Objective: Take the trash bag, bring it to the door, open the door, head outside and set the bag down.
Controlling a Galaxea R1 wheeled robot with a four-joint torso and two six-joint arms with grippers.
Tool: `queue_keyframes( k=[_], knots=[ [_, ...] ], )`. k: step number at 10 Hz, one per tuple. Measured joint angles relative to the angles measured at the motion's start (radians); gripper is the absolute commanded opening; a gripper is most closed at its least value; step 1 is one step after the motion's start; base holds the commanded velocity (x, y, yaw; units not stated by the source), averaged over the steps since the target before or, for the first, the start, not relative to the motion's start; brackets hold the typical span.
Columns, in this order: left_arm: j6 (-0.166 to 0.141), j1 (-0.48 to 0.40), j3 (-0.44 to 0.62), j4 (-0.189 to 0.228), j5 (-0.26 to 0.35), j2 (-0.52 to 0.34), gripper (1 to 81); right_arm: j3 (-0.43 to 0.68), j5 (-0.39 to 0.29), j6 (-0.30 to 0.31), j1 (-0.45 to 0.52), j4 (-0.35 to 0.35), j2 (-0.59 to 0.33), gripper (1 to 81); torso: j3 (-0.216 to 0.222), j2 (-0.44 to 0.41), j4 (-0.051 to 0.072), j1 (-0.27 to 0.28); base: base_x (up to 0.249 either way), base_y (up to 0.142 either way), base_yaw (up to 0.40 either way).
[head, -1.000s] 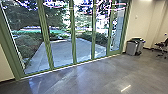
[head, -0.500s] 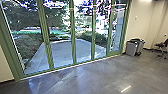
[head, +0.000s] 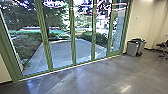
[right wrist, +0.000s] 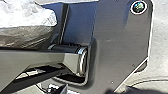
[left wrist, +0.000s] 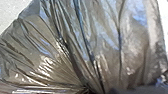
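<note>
A translucent dark trash bag point(left wrist: 100, 45) fills most of the left wrist view, its folds gathered tightly to a point at the bottom middle. In the right wrist view part of the bag point(right wrist: 27, 25) shows pale and shiny, beside the robot's own bar and base plate. In the head view the green-framed glass door panels point(head: 73, 37) stand in a row, a paved yard point(head: 72, 51) visible through them. No opening between the panels can be made out.
Two grey bins point(head: 134, 47) stand against the beige wall right of the glass. A wheeled chair point(head: 163, 48) is at the far right. Polished grey floor point(head: 82, 81) stretches in front of the panels.
The head picture has shifted very slightly, so the camera has moved a little. Among the door panels, bins and chair, nothing else looks different.
</note>
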Motion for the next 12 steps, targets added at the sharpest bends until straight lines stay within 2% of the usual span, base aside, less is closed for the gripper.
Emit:
queue_keyframes(
  k=[5,12],
  knots=[
    [0.000,-0.001,0.000,0.000,0.000,0.000,1.0,0.000,0.000,0.000,-0.002,0.000,0.000,81.1,0.000,0.000,0.000,0.000,0.135,0.000,0.000],
    [0.000,-0.001,0.001,0.000,-0.001,0.000,1.0,-0.001,0.000,0.000,-0.002,0.000,0.006,81.1,0.000,0.000,0.000,0.000,0.138,-0.071,0.000]
  ],
)
